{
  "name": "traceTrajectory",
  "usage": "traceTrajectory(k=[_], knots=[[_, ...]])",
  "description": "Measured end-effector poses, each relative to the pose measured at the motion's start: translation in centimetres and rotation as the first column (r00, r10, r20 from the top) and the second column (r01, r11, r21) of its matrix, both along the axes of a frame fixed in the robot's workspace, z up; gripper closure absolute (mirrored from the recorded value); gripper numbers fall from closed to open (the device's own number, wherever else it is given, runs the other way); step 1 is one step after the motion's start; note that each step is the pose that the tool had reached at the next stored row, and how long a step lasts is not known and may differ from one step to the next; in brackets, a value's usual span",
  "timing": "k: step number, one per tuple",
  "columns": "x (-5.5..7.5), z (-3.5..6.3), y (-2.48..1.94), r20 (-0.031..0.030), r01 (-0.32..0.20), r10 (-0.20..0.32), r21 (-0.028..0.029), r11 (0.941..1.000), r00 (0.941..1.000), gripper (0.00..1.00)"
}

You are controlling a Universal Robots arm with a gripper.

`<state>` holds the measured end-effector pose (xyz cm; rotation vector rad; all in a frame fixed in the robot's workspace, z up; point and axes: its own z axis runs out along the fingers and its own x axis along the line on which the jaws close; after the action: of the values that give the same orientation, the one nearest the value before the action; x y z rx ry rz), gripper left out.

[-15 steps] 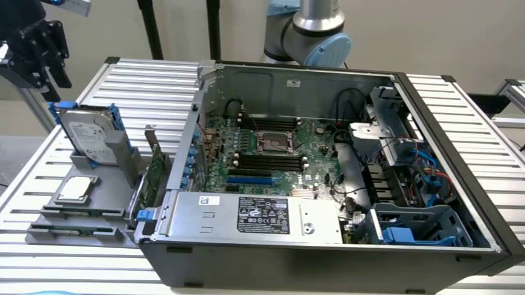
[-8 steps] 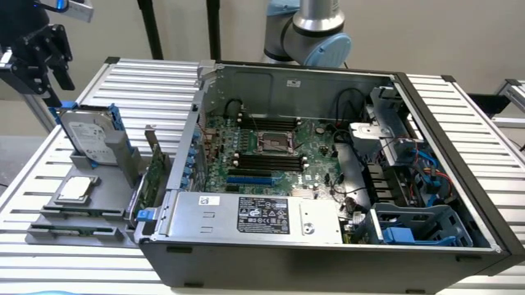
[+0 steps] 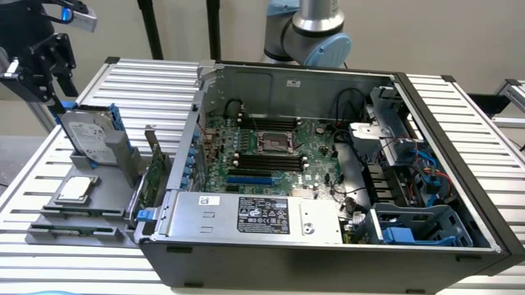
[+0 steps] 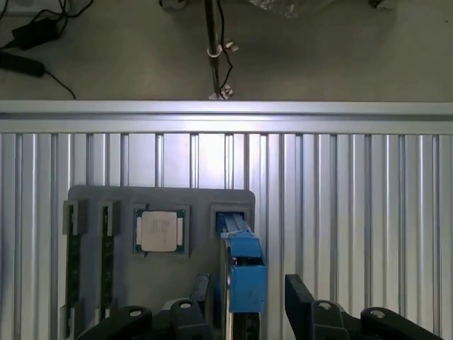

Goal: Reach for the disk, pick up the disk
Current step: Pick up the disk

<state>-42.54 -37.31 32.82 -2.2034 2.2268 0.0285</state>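
1. The gripper hung above the exterior view's left end of the table with its jaws spread wide and nothing held. In the wrist view its black fingers flanked the disk's upper edge without touching it, and the gap showed clearly on one side.
2. The disk stood upright on its narrow edge in a slot of the grey holder. A blue rail ran along its top edge, which rose free above the slot.
3. A square processor chip lay flat in a recess just beside the disk's slot.
4. The open computer case stood near the holder on the exterior view's right, its side wall closing that side.
5. Bare slats of the table lay open around the holder's other sides, out to the table's edge.
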Motion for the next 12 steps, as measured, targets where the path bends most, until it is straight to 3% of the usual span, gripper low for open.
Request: traceTrajectory(k=[12], knots=[[0.0,-2.18,0.00,0.0001,0.000,0.000,0.0000,1.0000,1.0000,0.46]])
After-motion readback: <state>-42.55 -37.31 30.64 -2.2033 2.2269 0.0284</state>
